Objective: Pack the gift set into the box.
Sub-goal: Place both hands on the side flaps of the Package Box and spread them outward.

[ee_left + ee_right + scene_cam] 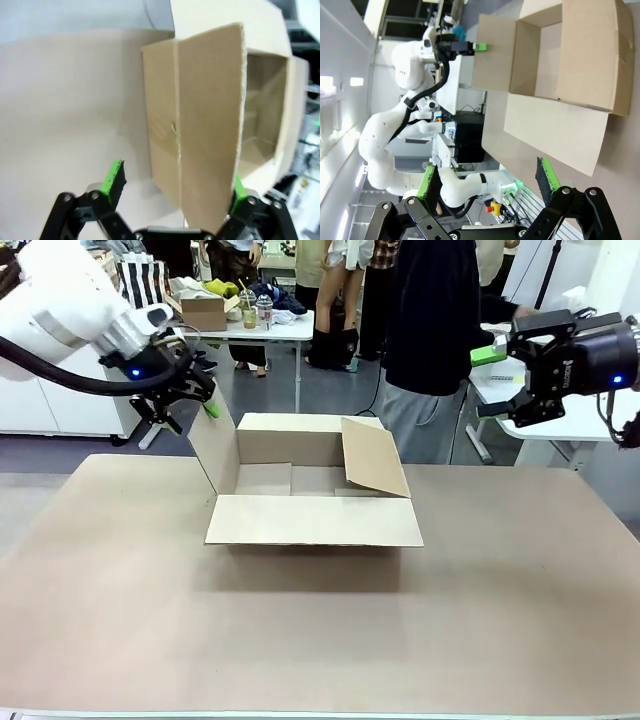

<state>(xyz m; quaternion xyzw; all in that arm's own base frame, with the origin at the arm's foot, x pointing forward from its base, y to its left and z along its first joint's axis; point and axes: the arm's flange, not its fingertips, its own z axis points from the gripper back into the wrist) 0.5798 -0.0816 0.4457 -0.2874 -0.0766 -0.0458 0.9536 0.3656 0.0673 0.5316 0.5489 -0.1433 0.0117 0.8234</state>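
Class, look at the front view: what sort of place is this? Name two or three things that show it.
Probably a robotics lab or workshop: white robot arms with black grippers, the left gripper at a large brown cardboard box, and cluttered white tables with people standing behind.

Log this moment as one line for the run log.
left gripper: open, astride left flap of large brown cardboard box | right gripper: open, empty, raised right of box | box: open, nothing visible inside | gift set: not visible

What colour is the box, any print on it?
Plain brown cardboard box, no print visible; the front view shows it best.
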